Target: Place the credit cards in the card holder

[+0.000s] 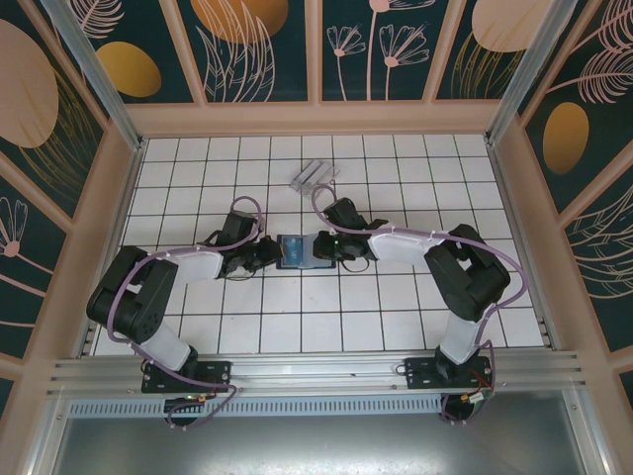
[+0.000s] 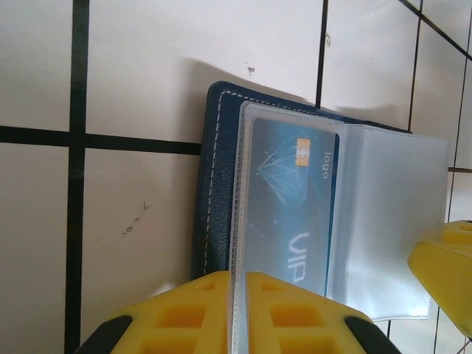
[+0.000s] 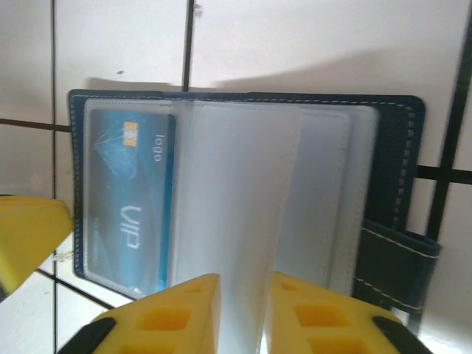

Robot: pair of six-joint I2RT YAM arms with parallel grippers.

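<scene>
The blue credit card (image 2: 291,214) sits inside the card pocket (image 2: 245,184) of the open dark wallet (image 1: 297,253), in the middle of the counter (image 1: 396,317). The left jaws are slightly open around the card pocket. The right jaws are partly open around the middle pocket (image 3: 236,206). The clear card holder (image 1: 314,176) stands farther back, well apart

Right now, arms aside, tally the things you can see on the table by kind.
Blue VIP card: 1
Dark blue wallet: 1
Clear card holder: 1
Total: 3
</scene>
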